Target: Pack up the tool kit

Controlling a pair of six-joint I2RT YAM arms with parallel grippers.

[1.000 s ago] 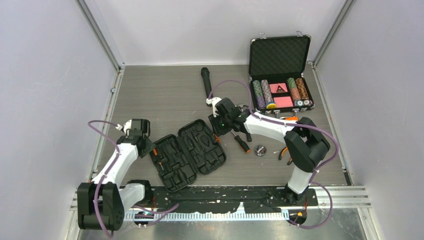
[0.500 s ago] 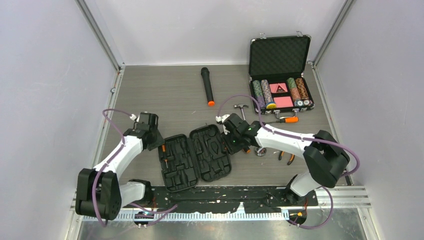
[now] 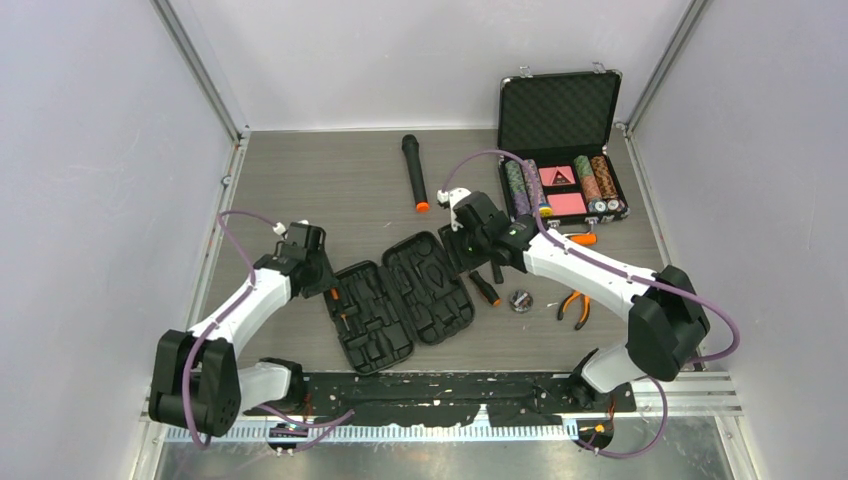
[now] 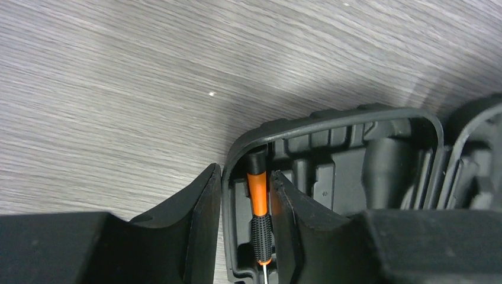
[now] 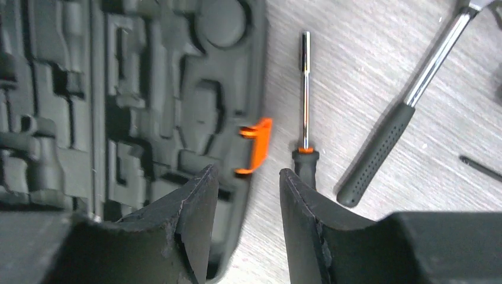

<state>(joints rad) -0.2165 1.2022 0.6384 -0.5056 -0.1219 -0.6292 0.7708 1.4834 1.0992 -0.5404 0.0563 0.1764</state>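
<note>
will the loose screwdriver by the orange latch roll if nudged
Likely: the screwdriver has a round shaft and lies free on the flat table, so a sideways nudge may roll it. Its thin metal shaft looks stiff, and it is probably light.

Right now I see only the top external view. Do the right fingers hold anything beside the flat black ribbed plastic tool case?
Observer: No. The right fingers stand open and empty; the orange plastic latch of the flat black ribbed plastic tool case lies just ahead of their gap.
Operator: And the left fingers, please?
Observer: The left fingers stand part open astride the case's corner wall, one outside and one inside, with a slim orange-and-black screwdriver seated in its slot between them.
</note>
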